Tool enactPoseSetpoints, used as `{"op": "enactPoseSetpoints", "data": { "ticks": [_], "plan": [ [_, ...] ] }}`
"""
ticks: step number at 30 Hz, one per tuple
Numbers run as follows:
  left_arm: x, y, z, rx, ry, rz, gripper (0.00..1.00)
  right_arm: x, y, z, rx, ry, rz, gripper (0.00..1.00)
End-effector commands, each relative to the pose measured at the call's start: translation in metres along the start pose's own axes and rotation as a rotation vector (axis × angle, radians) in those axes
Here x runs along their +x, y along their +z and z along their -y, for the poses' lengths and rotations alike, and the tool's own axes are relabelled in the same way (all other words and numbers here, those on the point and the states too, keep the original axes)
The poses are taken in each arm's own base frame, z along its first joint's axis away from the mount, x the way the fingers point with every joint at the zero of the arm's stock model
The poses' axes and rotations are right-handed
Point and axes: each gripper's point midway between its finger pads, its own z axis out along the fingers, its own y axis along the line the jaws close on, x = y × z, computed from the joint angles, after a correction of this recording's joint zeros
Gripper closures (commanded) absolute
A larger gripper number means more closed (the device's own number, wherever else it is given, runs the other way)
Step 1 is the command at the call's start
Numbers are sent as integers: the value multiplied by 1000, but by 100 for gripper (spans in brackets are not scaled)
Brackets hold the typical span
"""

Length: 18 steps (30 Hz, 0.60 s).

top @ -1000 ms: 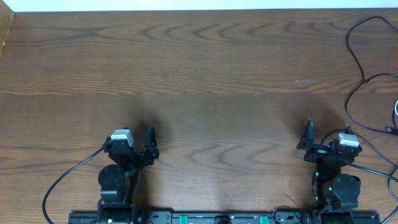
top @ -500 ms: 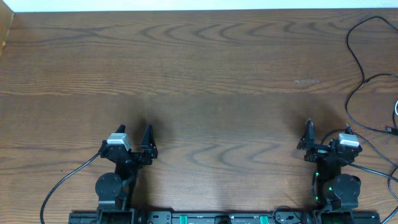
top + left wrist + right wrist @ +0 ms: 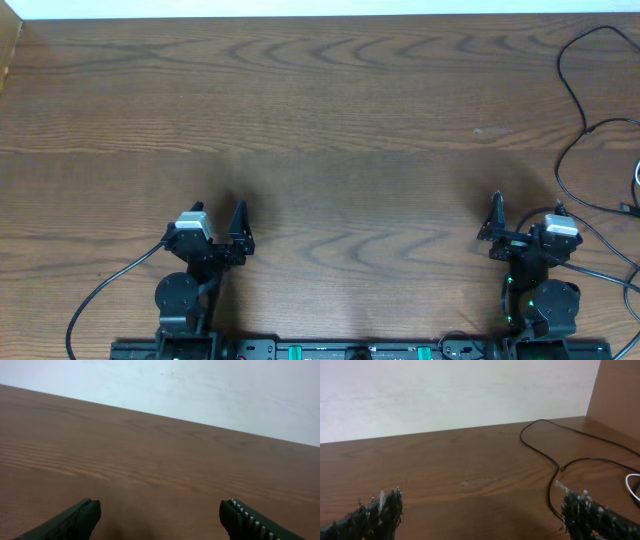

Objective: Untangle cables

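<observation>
**Both claws wide open, cables piled at the right edge**

The wooden table (image 3: 320, 120) fills pretty much the whole overhead shot, and most of it is bare woodgrain. A pale wall (image 3: 200, 390) runs behind its far edge.

The left arm (image 3: 185, 290) and right arm (image 3: 540, 290) both sit folded up at the near edge, well apart from each other. The left claw (image 3: 160, 510) has its fingers spread wide with only tabletop between them. Same for the right claw (image 3: 480, 505): fingers far apart, holding nothing.

The black cables (image 3: 566, 85) are at the far right, looping from the back corner down past the right arm and crossing each other there. From the wrist view one loop lies just beyond the right claw's outer finger. Can't tell if they're knotted or just overlapping.

The white cable (image 3: 637, 175) is only a small curve at the right edge, beside the black ones.
</observation>
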Motion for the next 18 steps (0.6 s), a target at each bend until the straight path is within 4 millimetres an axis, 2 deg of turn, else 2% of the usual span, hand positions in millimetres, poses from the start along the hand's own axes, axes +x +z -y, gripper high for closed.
{"op": "enactPoseSetpoints", "data": {
  "ticks": [1,18],
  "plan": [
    [18,1,-4,-11,2,-58,19,1,0,2,7,1,-3,1],
    [18,1,-4,-12,2,-59,19,1,0,2,7,1,-3,1]
  ]
}}
